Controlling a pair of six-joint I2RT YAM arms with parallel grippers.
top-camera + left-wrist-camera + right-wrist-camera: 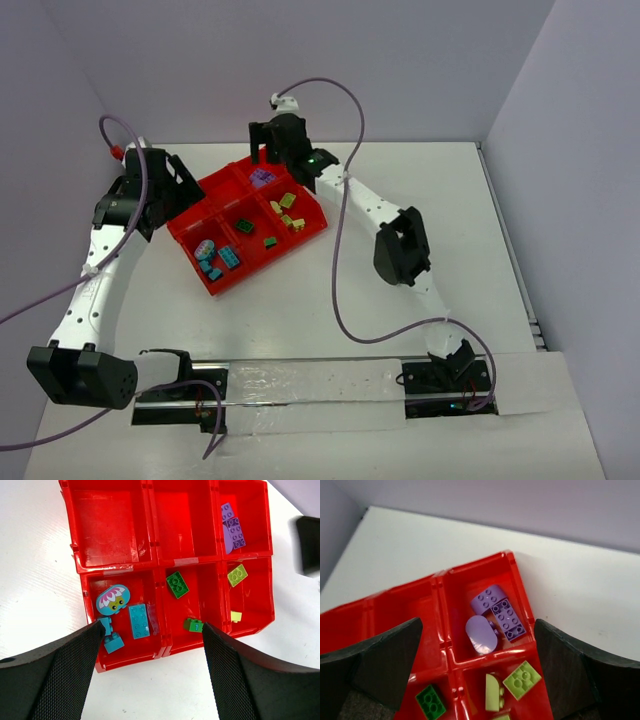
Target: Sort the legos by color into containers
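Note:
The red tray [192, 236] of containers lies at the back left of the table. In the left wrist view, teal legos [139, 621] lie in the near left container, green legos [177, 585] in the near middle one, yellow-green ones [237, 575] in the near right one and purple ones [232, 527] in the far right one. My left gripper [152, 632] hangs open above the tray's left end with nothing in it. My right gripper [477, 625] stands open over the purple legos [502, 614], which rest on the container floor. Beside them lie yellow-green legos [522, 680] and a green lego [431, 702].
Two tray compartments [107, 530] hold no bricks. The right arm's elbow [402, 245] and a purple cable [338, 280] hang over the table's middle right. Walls close off the back and both sides. A dark part of the right gripper [309, 545] shows beside the tray.

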